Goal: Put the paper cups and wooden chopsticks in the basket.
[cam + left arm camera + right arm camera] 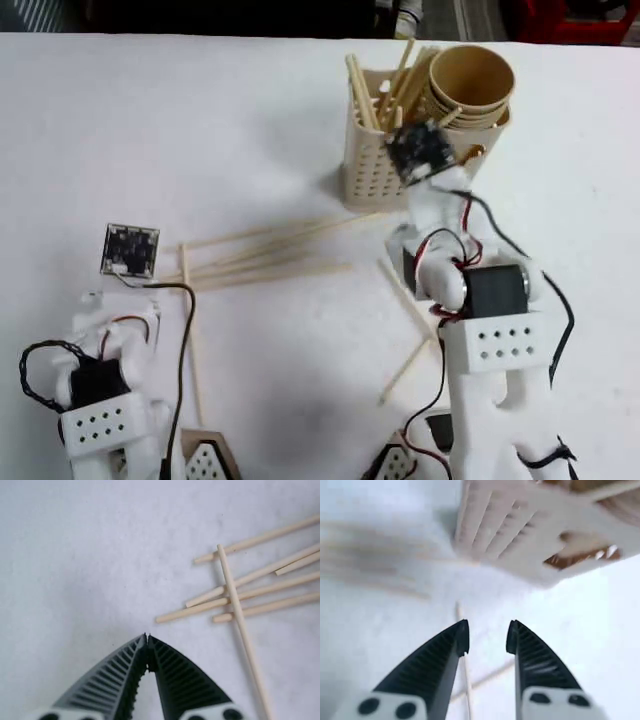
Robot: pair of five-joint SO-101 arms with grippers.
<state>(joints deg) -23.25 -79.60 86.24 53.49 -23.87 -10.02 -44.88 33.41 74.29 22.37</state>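
A cream slotted basket (372, 170) stands at the far middle of the table. It holds stacked tan paper cups (472, 80) and several wooden chopsticks (385, 85). My right gripper (487, 636) is open and empty, just in front of the basket (520, 540), above a loose chopstick (466, 680). More chopsticks (265, 255) lie in a fan at the table's middle, one (190, 330) crossing their left ends. My left gripper (148, 641) is shut on nothing over bare table, just left of those chopstick ends (240, 592).
Two more chopsticks (408, 298) (405, 370) lie in front of the right arm's base. The right arm's body (490, 330) and cables fill the near right. The table's left and far left are bare white.
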